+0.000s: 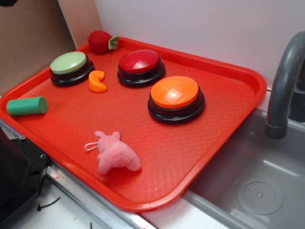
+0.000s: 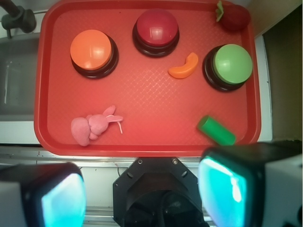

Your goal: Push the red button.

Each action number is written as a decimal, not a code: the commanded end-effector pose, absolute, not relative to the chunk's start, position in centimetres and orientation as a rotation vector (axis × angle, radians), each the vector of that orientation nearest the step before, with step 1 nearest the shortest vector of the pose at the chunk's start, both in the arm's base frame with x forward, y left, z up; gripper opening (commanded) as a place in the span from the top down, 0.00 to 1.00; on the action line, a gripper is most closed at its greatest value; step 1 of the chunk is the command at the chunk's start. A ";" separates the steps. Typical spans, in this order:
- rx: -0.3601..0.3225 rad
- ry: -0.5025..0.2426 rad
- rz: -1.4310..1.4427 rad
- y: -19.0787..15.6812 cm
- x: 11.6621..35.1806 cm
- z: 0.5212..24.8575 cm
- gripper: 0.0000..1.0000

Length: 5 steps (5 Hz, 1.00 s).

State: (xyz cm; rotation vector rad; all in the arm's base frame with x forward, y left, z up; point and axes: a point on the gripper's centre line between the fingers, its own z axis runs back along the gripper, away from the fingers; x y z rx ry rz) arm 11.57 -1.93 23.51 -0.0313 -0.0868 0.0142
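Only the wrist view shows the claw [image 2: 142, 194], spread wide, well short of the red button [image 2: 156, 29].

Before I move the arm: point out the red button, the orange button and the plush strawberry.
red button [image 1: 139, 61]: exterior view, top of the dome cap.
orange button [image 1: 175, 91]: exterior view, centre of the cap.
plush strawberry [image 1: 99, 40]: exterior view, red body.
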 end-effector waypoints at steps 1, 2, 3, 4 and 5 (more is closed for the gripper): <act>-0.031 -0.087 0.014 -1.9 11.6 23.5 0.00; -0.037 -0.118 0.073 0.5 16.6 20.4 0.00; 0.012 -0.160 0.120 1.5 21.5 17.9 0.00; -0.021 -0.203 0.065 2.0 23.7 15.6 0.00; -0.007 -0.214 0.005 2.7 26.4 12.7 0.00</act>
